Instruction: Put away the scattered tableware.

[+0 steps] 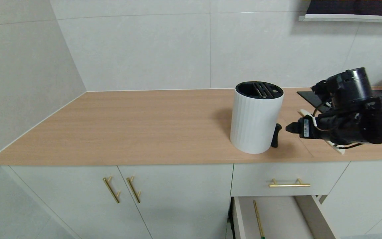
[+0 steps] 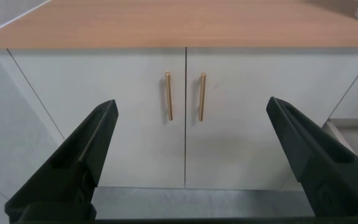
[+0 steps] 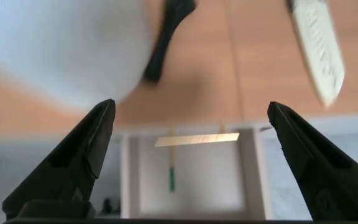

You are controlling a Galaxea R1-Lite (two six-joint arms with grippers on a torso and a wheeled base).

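Note:
A white ribbed utensil holder [image 1: 256,118] with a black slotted top stands on the wooden counter [image 1: 144,126]. A black handle [image 1: 276,135] leans by its right side, and in the right wrist view the black handle [image 3: 166,40] stands on the wood beside the holder [image 3: 61,50]. A white knife blade [image 3: 319,43] rests on the counter under my right arm. My right gripper [image 1: 293,128] hovers open and empty just right of the holder, above the counter's front edge; its fingers [image 3: 98,155] stand wide apart. My left gripper [image 2: 191,109] is open, low, facing the cabinet doors.
Below the counter a drawer [image 1: 277,219] stands open with a thin chopstick [image 1: 259,219] inside. A shut drawer [image 1: 288,183] sits above it. Double cabinet doors [image 2: 185,112] carry gold handles. A black tray [image 1: 310,96] lies at the back right.

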